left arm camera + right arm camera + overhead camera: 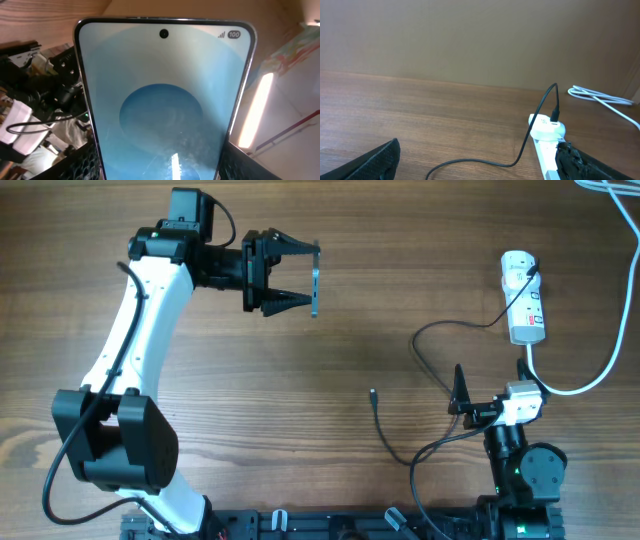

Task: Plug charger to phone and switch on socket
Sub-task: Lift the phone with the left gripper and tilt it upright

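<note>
My left gripper (297,278) is shut on the phone (314,278) and holds it on edge above the table at the upper left. The phone's cyan screen (165,100) fills the left wrist view between my fingers. The socket (524,298) lies at the far right with a white adapter plugged in. It also shows in the right wrist view (547,147). The charger (425,335), a thin black cable, loops from the adapter across the table. Its connector tip (372,392) lies free on the wood. My right gripper (460,392) is open and empty near the cable (485,161).
The thick white cord (600,375) runs from the socket to the back right corner, and shows in the right wrist view (600,97). The right arm's base (525,465) stands at the front right, and a black rail (330,525) runs along the front edge.
</note>
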Controlling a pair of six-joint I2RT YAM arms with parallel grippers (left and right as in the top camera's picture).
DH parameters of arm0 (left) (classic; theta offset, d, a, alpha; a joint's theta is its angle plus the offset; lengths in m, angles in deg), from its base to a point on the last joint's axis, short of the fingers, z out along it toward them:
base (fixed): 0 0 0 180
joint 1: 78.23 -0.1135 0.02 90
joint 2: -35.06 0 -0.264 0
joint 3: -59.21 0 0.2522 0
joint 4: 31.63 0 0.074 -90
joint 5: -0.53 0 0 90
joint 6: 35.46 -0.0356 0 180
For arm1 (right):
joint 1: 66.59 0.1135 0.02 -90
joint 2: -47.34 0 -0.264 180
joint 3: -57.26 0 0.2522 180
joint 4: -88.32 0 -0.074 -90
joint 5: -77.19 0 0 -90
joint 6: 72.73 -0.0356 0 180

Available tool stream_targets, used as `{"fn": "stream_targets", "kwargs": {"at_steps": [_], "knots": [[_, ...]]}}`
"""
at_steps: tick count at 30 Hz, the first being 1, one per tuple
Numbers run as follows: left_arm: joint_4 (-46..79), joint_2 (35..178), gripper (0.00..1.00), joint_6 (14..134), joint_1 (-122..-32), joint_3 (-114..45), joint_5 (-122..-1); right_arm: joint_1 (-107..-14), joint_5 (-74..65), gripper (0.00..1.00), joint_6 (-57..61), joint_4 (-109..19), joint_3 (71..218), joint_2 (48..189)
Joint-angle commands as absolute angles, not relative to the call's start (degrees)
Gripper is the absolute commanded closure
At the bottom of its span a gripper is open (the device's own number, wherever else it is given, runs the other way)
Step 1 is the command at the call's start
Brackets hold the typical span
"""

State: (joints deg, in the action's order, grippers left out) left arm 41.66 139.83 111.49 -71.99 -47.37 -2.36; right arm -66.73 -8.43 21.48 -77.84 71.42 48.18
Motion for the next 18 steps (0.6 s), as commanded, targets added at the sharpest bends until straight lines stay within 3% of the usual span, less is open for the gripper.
{"fn": "stream_targets", "kwargs": {"at_steps": [1, 18], "knots": [[41.49, 138.24, 0.32, 114.03, -72.52, -48.74, 0.85, -66.45, -9.37, 0.0, 21.79, -78.02, 71.31, 47.76], [41.49, 138.24, 0.32, 115.03, -72.63, -48.74, 0.87, -66.45, -9.37, 0.0, 21.79, -78.02, 71.31, 47.76]]}}
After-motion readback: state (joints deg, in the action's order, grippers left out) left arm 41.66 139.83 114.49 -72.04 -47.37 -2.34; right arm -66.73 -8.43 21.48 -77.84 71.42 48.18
